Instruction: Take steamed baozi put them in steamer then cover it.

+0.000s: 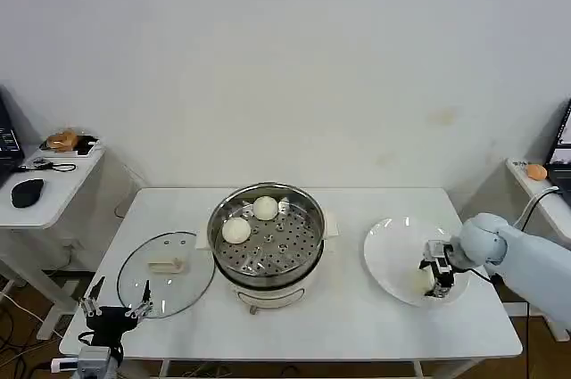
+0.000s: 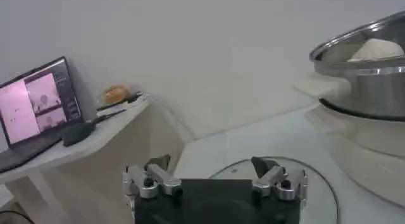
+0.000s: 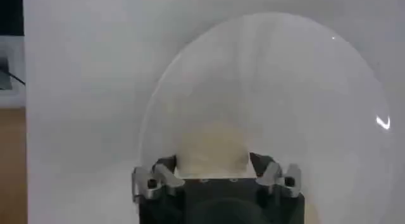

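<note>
The steamer (image 1: 214, 229) stands mid-table with two steamed baozi (image 1: 265, 208) (image 1: 235, 230) on its perforated tray. Another baozi (image 1: 417, 279) lies on the white plate (image 1: 388, 250) at the right. My right gripper (image 1: 437, 276) is down on that plate, open, with its fingers straddling the baozi (image 3: 212, 146); the bun sits between them on the plate (image 3: 285, 86). The cover (image 1: 165, 272), clear glass with a cream handle, lies flat left of the steamer. My left gripper (image 1: 116, 309) hovers open at the table's front left corner, near the cover's rim (image 2: 316, 187).
A small side table (image 1: 53, 183) at the left carries a mouse, cables and a bun-like item. A laptop (image 2: 38, 105) stands there too. Another side table (image 1: 535, 174) at the right holds an orange object. The steamer's wall (image 2: 367, 86) rises beyond the left gripper.
</note>
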Tool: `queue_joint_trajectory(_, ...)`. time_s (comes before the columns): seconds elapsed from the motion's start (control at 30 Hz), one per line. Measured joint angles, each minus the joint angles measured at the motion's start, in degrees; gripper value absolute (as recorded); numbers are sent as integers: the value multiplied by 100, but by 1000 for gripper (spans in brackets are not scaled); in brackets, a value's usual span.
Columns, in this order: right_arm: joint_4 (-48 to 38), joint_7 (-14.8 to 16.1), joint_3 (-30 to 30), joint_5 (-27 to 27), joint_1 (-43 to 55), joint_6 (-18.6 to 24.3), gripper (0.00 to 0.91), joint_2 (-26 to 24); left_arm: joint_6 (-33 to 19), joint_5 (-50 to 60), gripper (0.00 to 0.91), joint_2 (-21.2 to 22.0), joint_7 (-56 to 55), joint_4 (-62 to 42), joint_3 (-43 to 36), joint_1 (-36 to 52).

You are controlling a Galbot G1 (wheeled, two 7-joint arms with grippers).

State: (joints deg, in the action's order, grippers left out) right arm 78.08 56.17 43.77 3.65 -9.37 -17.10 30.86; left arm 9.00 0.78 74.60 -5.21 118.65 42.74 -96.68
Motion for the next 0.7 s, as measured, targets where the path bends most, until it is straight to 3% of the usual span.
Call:
queue_joint_trajectory(0.37, 49, 155, 134, -100, 294, -99, 655, -72, 2, -39, 907, -17, 1, 49, 42, -6)
queue_joint_trajectory(0.7, 402, 273, 400, -505, 1194, -244, 655, -172, 8, -59, 907, -28, 3, 133, 51, -2)
